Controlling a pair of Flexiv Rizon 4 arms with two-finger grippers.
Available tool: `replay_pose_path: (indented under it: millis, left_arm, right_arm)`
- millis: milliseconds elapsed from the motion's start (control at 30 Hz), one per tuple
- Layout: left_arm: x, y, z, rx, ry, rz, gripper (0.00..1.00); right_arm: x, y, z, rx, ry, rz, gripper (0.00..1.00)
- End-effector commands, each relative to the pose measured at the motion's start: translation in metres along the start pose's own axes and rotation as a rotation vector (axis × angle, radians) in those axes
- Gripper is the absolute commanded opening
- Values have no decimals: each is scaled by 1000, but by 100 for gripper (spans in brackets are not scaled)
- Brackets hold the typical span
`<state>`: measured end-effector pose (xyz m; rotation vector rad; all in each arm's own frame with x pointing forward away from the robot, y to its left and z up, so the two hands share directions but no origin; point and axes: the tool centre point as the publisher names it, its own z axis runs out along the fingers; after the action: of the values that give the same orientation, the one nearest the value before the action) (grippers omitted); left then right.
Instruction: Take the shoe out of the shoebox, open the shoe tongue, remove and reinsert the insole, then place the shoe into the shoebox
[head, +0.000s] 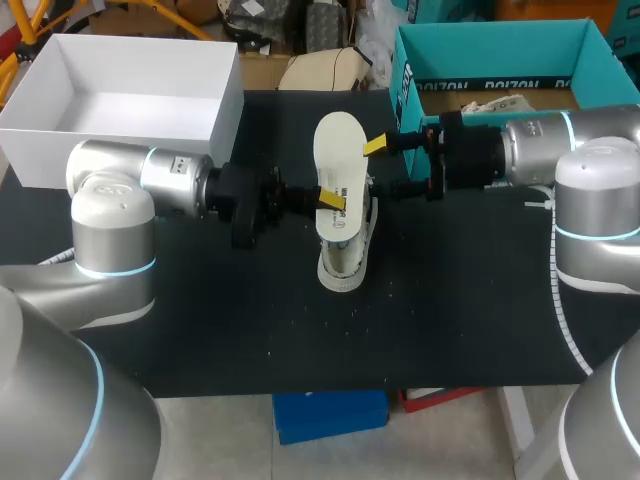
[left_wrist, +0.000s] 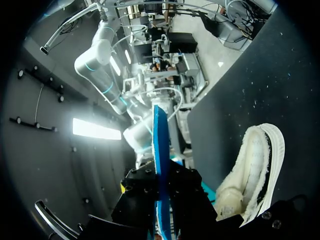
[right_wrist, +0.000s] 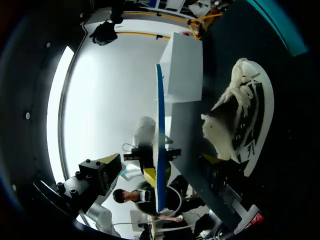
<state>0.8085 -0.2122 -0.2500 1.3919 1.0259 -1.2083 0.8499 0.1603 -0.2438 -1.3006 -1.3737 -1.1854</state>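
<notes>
L claw (head: 330, 200) grips insole (head: 337, 150) above shoe (head: 345, 255) on black table (head: 200, 320); R claw (head: 377, 167) open astride it.

Left arm (head: 150, 175) and right arm (head: 560, 140) reach in level over the bench (head: 200, 320), wrists facing each other. Left end effector (head: 329, 200): 2 fingers clamped on the insole (head: 338, 150). Right end effector (head: 375, 168): 2 fingers spread wide, clear of it.
</notes>
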Motion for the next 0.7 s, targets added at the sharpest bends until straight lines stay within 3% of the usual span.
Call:
replay_pose_path:
  millis: [33,300,400,467,500,567,600,700]
  left_arm:
    - [0,0,1,-2,3,2,0]
    - [0,0,1,-2,3,2,0]
    - [0,0,1,-2,3,2,0]
    - [0,0,1,-2,3,2,0]
    - [0,0,1,-2,3,2,0]
    - [0,0,1,-2,3,2,0]
    - [0,0,1,-2,3,2,0]
    - [0,0,1,-2,3,2,0]
  right_arm:
    - [1,4,7,1,-4,7,100]
    - [2,1,16,2,-12,18,100]
    - [2,2,18,0,-17,17,87]
    - [1,4,19,-1,-20,17,85]
    - [0,4,20,-3,-21,16,75]
    - [0,6,22,-7,-22,14,65]
    - [0,7,22,-7,-24,14,49]
    - [-1,10,24,-6,-26,14,47]
